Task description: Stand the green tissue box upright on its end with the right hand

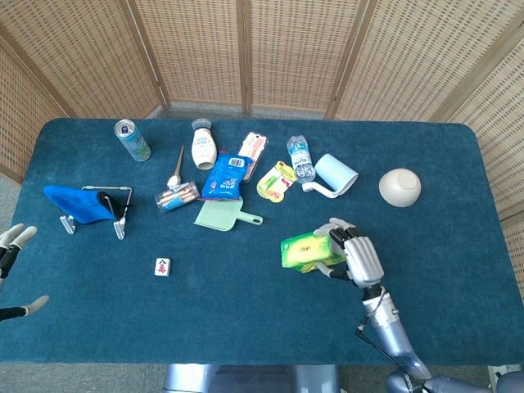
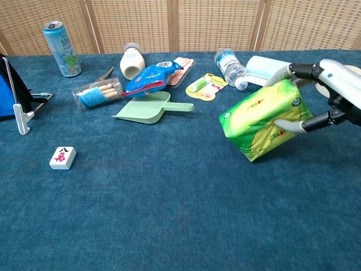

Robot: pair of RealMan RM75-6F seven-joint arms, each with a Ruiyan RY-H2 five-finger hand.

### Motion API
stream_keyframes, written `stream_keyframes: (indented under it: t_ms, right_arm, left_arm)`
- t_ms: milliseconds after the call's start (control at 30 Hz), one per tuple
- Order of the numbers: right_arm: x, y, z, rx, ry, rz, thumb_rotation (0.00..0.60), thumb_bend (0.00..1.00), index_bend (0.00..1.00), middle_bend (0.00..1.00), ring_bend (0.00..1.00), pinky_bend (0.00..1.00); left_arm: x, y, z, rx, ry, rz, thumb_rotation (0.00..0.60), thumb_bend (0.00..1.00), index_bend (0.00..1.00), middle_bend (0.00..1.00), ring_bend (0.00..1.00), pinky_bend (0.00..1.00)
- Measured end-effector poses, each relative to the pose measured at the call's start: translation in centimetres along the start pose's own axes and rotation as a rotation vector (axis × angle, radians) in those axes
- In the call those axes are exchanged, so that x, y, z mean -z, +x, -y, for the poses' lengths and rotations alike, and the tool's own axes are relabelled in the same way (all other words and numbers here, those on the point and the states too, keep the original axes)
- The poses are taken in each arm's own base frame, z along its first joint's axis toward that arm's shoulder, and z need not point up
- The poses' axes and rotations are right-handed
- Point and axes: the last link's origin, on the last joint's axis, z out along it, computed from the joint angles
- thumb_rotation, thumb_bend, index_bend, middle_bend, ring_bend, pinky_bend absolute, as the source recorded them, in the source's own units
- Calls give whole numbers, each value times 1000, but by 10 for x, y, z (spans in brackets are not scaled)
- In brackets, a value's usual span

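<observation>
Green tissue box (image 2: 260,120) is held in my right hand (image 1: 360,257), tilted, with one lower corner close to the blue bench (image 2: 169,214); I cannot tell if it touches. My fingers (image 2: 289,125) wrap its right end, thumb below and the others on top. It is in front of the light blue cup (image 1: 336,174) and well right of the green dustpan (image 2: 148,109). My left hand (image 1: 11,260) is at the bench edge, fingers spread, holding nothing.
</observation>
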Motion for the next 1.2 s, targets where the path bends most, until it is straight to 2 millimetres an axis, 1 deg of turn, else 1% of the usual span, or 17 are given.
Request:
stream_keyframes:
  t_ms: [33, 100, 167, 233, 367, 567, 667, 867, 933, 1100, 1200]
  right_arm:
    - [3, 0, -2, 2, 7, 13, 600, 323, 182, 163, 64, 175]
    - [8, 2, -6, 9, 20, 45, 600, 324, 99, 74, 13, 130]
    - [12, 3, -10, 9, 26, 73, 600, 326, 31, 19, 0, 104]
    - [16, 5, -13, 18, 40, 106, 600, 333, 1, 0, 0, 94]
    - [20, 10, -14, 40, 65, 129, 600, 342, 0, 0, 0, 84]
    - [23, 18, -8, 59, 88, 130, 600, 349, 0, 0, 0, 77]
    - [24, 22, 0, 71, 96, 144, 600, 350, 0, 0, 0, 68]
    - [22, 26, 21, 121, 84, 215, 600, 337, 0, 0, 0, 40]
    - [19, 26, 29, 137, 68, 243, 600, 320, 0, 0, 0, 38]
    - [9, 24, 46, 191, 44, 285, 600, 239, 0, 0, 0, 38]
    - [3, 21, 52, 210, 32, 302, 600, 165, 0, 0, 0, 32]
  left_arm:
    - [0, 0, 0, 0, -1, 0, 600, 37, 0, 0, 0, 0]
    - [0, 0, 0, 0, -1, 1, 600, 37, 0, 0, 0, 0]
    - [0, 0, -1, -1, -2, 1, 600, 37, 0, 0, 0, 0]
    - [0, -1, -1, -2, -2, 3, 600, 38, 0, 0, 0, 0]
    - [0, 0, -1, -1, -1, 2, 600, 37, 0, 0, 0, 0]
    - [0, 0, -1, -1, -1, 2, 600, 38, 0, 0, 0, 0]
    - [0, -1, -2, -2, -5, 3, 600, 37, 0, 0, 0, 0]
    - [0, -1, -1, -2, -4, 3, 600, 37, 0, 0, 0, 0]
    - [0, 0, -1, -1, -2, 1, 600, 37, 0, 0, 0, 0]
    - [0, 0, 0, -1, -2, 1, 600, 37, 0, 0, 0, 0]
    - [0, 0, 0, 0, -3, 2, 600, 37, 0, 0, 0, 0]
